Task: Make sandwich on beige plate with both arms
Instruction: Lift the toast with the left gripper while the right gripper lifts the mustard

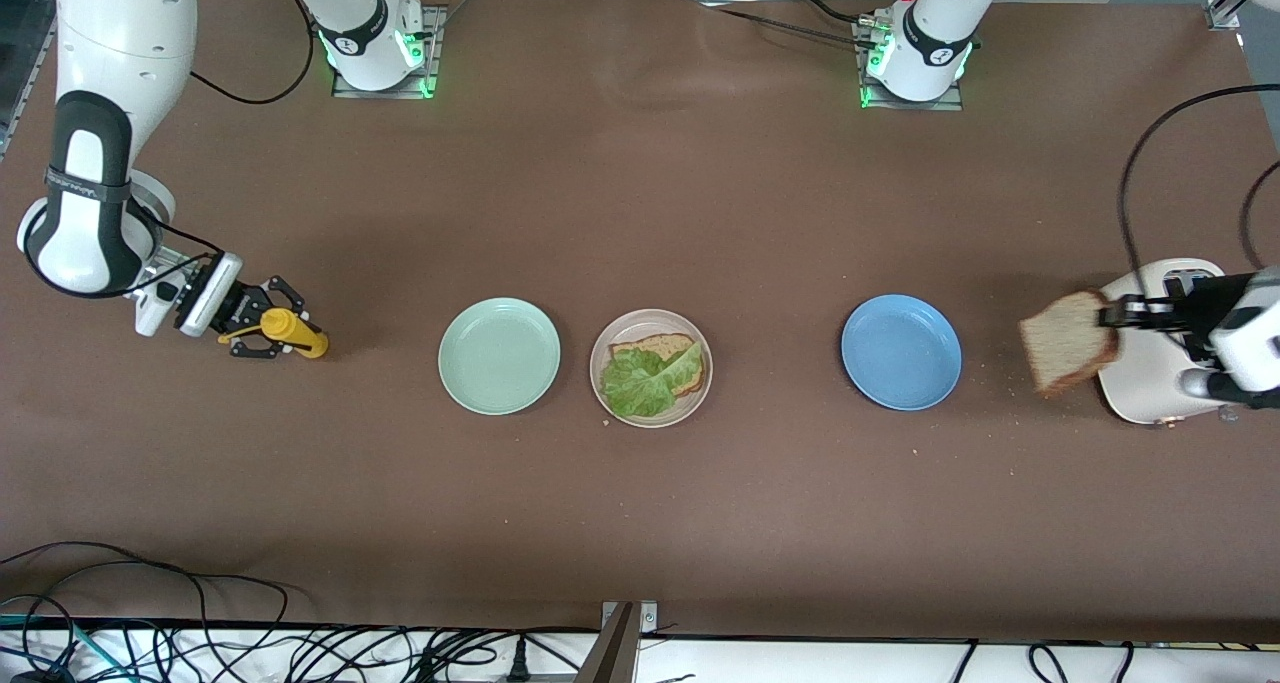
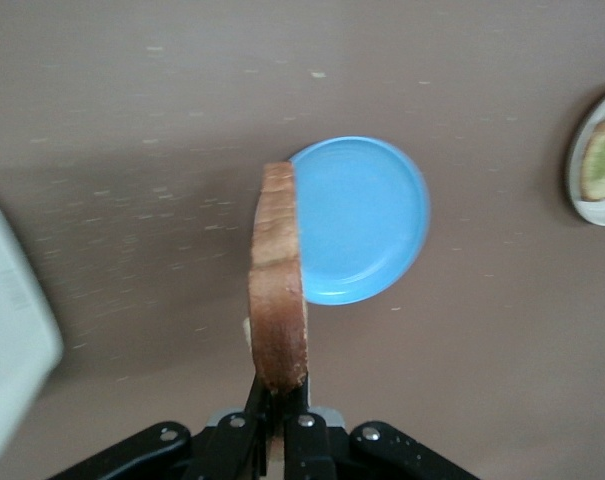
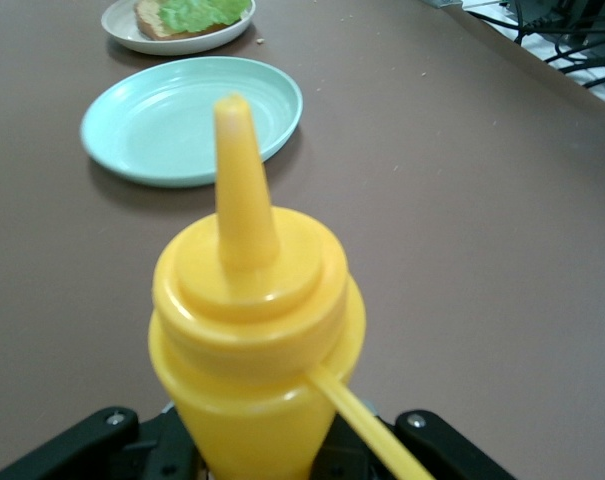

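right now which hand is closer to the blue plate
Left. The left hand, holding a bread slice, is just beside the blue plate; the right hand grips the mustard bottle at the right arm's end.

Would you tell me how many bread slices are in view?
2: one slice on the beige plate under the lettuce; the other slice held by the left pincer.

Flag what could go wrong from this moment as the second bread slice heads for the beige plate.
1. The left gripper pinches the bread slice by one edge only, in the air by the toaster; it could tear or slip.
2. The lettuce on the beige plate lies ruffled and skewed over the lower slice, so the top slice may land crooked.
3. The right gripper holds a yellow squeeze bottle; both arms converging could crowd the plate.
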Controlling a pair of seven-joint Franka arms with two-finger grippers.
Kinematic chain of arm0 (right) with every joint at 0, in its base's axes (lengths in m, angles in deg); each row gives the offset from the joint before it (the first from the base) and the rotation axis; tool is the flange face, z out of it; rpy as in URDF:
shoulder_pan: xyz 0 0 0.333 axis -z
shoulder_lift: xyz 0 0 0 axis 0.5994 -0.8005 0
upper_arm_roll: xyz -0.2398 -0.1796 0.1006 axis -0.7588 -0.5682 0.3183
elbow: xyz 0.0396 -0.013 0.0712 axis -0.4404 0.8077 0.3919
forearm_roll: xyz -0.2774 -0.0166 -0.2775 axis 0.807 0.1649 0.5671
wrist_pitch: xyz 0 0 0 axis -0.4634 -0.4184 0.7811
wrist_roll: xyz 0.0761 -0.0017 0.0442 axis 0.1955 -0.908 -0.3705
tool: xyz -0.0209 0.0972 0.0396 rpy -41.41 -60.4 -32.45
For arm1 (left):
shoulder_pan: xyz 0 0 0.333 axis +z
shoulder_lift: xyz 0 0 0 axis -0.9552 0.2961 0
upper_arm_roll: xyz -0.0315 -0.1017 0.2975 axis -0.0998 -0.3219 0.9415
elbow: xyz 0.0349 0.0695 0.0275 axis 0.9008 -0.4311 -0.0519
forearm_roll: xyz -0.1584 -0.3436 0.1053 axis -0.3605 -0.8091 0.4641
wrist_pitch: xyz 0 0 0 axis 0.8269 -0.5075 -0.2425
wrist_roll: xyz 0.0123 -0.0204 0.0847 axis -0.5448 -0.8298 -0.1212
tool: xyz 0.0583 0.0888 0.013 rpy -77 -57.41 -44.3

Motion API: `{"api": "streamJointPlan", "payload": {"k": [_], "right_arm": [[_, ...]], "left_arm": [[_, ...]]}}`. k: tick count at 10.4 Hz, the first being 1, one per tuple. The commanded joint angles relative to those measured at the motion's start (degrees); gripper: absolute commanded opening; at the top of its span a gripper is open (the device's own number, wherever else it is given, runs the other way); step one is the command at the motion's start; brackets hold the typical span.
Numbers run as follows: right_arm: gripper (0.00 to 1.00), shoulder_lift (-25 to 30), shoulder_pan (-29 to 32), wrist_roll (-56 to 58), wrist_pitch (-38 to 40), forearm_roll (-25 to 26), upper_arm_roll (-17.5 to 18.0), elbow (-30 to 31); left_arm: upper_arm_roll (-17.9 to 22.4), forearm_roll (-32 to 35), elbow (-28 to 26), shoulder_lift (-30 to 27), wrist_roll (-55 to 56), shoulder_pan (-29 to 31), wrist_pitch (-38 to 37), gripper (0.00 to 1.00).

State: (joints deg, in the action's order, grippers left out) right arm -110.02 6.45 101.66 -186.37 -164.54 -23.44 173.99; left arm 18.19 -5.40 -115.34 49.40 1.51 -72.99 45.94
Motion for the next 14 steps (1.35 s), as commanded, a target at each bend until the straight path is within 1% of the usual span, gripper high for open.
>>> {"api": "streamJointPlan", "payload": {"k": [1, 2, 3, 4, 5, 8, 10, 11, 14], "right_arm": [[0.00, 0.2, -11.1, -7.9, -8.0, 0.2, -4.8, -2.9], [0.00, 0.2, -17.0, -14.1, -12.0, 2.7, -7.3, -4.3], [0.00, 0.2, -22.3, -22.0, -16.6, 6.7, -9.1, -5.7], [0.00, 0.2, -25.5, -29.3, -19.5, 10.6, -9.4, -7.2], [0.00, 0.2, -27.7, -36.9, -21.1, 15.2, -9.4, -9.1], [0.00, -0.3, -34.5, -60.5, -25.0, 29.2, -9.2, -13.6], [0.00, -1.9, -37.1, -72.6, -25.2, 36.2, -8.9, -16.9], [0.00, -2.9, -38.8, -79.3, -25.1, 41.2, -8.9, -18.3], [0.00, -6.9, -45.4, -100.8, -23.7, 61.3, -8.7, -22.0]], "left_arm": [[0.4, -10.2, 1.3, 3.7, 4.9, -4.2, -1.0, 0.00], [0.4, -16.4, 1.8, 5.3, 7.7, -5.5, -1.0, 0.00], [0.3, -21.6, 1.8, 6.3, 9.7, -7.9, -0.9, 0.00], [0.3, -24.9, 1.9, 7.5, 11.0, -9.7, -0.6, 0.00], [0.3, -26.9, 2.0, 8.1, 11.1, -11.2, -0.3, 0.00], [0.4, -27.4, 2.3, 8.0, 12.8, -10.8, -0.1, 0.00], [0.5, -27.1, 2.4, 7.8, 12.8, -10.7, -0.1, 0.00], [0.5, -27.0, 2.4, 7.8, 12.8, -10.6, -0.1, 0.00], [0.6, -26.9, 2.4, 7.6, 12.8, -10.5, -0.2, 0.00]]}}
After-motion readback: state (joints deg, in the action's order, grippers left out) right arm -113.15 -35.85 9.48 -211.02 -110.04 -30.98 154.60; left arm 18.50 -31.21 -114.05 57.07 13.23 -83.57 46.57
